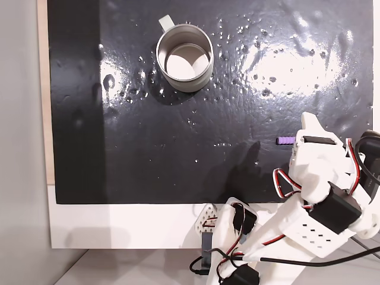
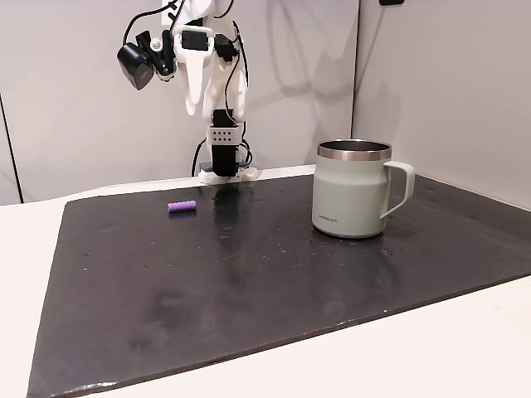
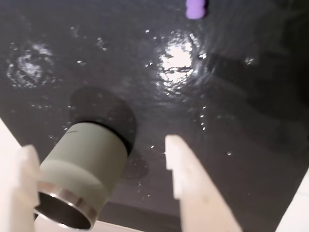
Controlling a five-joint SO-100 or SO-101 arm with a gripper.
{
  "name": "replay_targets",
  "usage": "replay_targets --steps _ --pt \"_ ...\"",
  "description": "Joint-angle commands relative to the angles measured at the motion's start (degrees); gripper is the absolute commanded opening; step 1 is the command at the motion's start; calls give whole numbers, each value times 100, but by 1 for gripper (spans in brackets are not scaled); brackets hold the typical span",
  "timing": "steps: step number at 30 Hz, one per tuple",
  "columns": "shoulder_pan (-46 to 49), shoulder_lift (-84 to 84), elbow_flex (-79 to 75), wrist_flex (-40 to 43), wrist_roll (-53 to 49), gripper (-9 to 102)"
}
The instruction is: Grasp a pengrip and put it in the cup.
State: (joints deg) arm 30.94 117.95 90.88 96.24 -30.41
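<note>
The small purple pengrip [image 2: 182,206] lies flat on the black mat, to the left in a fixed view. Seen from above, the pengrip [image 1: 285,140] pokes out from under the white arm. The pale grey-green cup [image 1: 184,57] stands upright near the mat's far edge; from the side, the cup [image 2: 353,189] is on the right with its handle pointing right. My gripper [image 2: 199,104] is raised well above the mat, near the pengrip and far from the cup. In the wrist view the gripper [image 3: 99,145] is open and empty, the cup [image 3: 82,174] shows between its fingers, and the pengrip [image 3: 195,8] is at the top edge.
The black mat [image 1: 178,154] is glossy and wrinkled, on a white table. The arm's base [image 1: 237,237] is clamped at the mat's near edge in the view from above. Grey walls [image 2: 431,75] stand behind the table.
</note>
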Motion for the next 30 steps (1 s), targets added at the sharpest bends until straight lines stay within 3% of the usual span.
replay_targets --steps 1,11,30 --pt "290 -176 0 26 -378 27" --pt "782 -1450 53 -123 -967 27" --pt "844 -3366 158 -1239 -1002 26"
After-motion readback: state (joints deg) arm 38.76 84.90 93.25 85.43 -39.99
